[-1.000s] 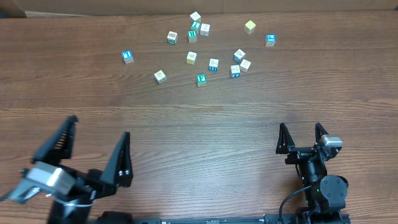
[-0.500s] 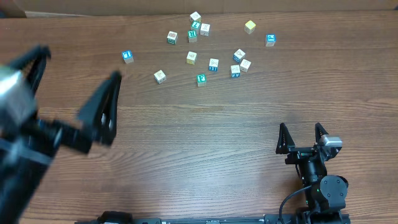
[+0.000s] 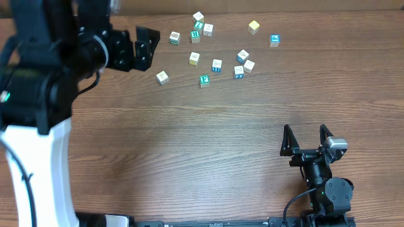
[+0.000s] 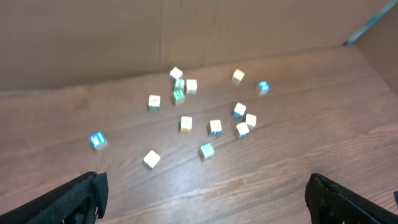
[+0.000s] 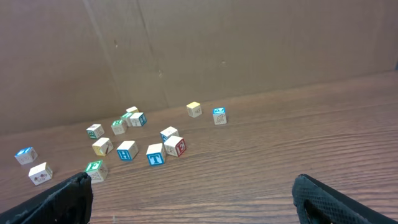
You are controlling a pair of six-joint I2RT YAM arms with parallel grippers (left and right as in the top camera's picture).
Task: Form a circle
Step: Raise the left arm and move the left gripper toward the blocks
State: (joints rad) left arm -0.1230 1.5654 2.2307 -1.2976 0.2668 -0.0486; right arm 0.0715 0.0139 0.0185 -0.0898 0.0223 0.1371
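Left gripper [image 3: 134, 49] and right gripper [image 3: 306, 140]: both pairs of jaws are held wide apart, with nothing between them. The alphabet cubes [image 3: 216, 65] are scattered loose on the table [image 3: 208, 139], ahead of the left jaws and well ahead of the right jaws, not yet arranged into a circle.

A brown wood-grain surface [image 3: 208, 132] fills nearly the whole overhead view, its grain running left to right under soft, even light. Along the top edge of that view lies a thin tan band, the foot of a plain cardboard-coloured wall [image 5: 249, 43] standing along the far side of the surface. In the wrist views this wall shows slanting seams [image 5: 152, 50]. At the upper right of the left wrist view a side panel [image 4: 387, 37] meets it at a corner, edged by a teal strip [image 4: 367, 26].
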